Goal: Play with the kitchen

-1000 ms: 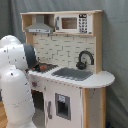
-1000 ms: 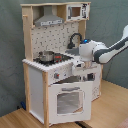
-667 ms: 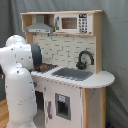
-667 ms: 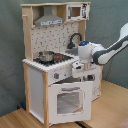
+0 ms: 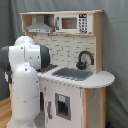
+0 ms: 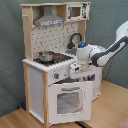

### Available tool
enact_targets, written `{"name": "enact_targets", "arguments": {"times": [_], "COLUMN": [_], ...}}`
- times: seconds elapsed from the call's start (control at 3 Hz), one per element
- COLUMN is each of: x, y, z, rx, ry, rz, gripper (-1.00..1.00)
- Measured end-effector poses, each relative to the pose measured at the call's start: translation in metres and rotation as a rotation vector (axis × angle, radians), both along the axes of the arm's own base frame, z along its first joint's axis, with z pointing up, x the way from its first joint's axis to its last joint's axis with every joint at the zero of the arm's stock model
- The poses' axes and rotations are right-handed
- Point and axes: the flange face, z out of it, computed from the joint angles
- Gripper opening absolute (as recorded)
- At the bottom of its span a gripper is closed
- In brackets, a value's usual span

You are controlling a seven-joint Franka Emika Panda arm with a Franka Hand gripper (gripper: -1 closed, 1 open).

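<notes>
White and pale wood, the kitchen (image 6: 55, 70) stands upright on the tabletop, and we see our end effector (image 6: 76, 67) pressed close against its front, just under the worktop (image 6: 62, 62) edge near the knobs and above the oven door (image 6: 70, 100). The door's long edge runs level below it. We cannot tell how wide the end effector stands

White and light-wood kitchen (image 5: 75, 60) (image 6: 55, 65), black faucet (image 5: 85, 59), grey sink (image 5: 72, 74).
</notes>
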Motion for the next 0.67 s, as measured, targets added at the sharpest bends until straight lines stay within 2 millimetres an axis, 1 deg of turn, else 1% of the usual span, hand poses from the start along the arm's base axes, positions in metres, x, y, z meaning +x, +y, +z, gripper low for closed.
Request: {"name": "enact_targets", "arguments": {"times": [0.33,0.67], "x": [0.0042,0.0043], "y": [0.0094,0.0096], "z": [-0.0055,-0.0054], "rx": [0.066,0.067], "ry": [-0.021,-0.022], "rz": [0.018,0.018], "gripper": [1.0,-1.0]}}
